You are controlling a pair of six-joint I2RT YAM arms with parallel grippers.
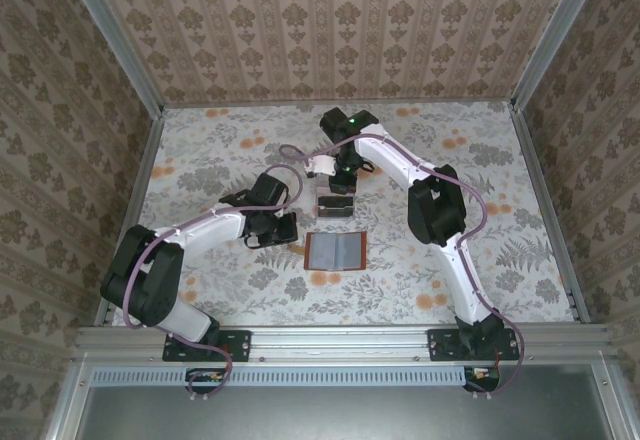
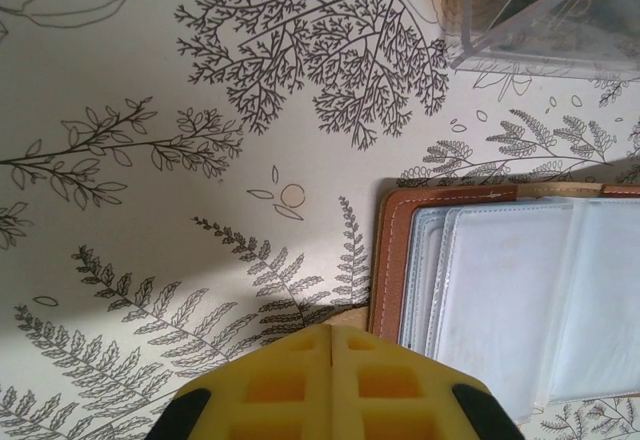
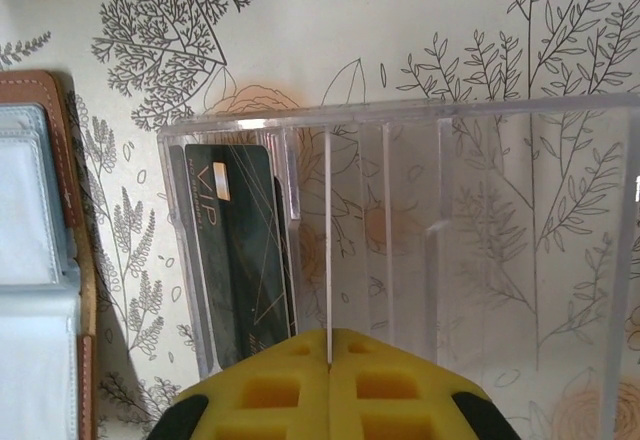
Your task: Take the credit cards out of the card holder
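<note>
Card holder (image 1: 335,252) open flat, long axis left-right.

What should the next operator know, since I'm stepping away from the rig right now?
Left hand: shut, nothing in it, just beside the card holder.
Right hand: shut on a thin card, over the clear tray.
The card holder lies open on the table, next to the tray.
Done: one dark card stands in the tray's end slot.
Left: check the holder's pockets. They look pale, and I cannot tell whether any cards remain.
</note>
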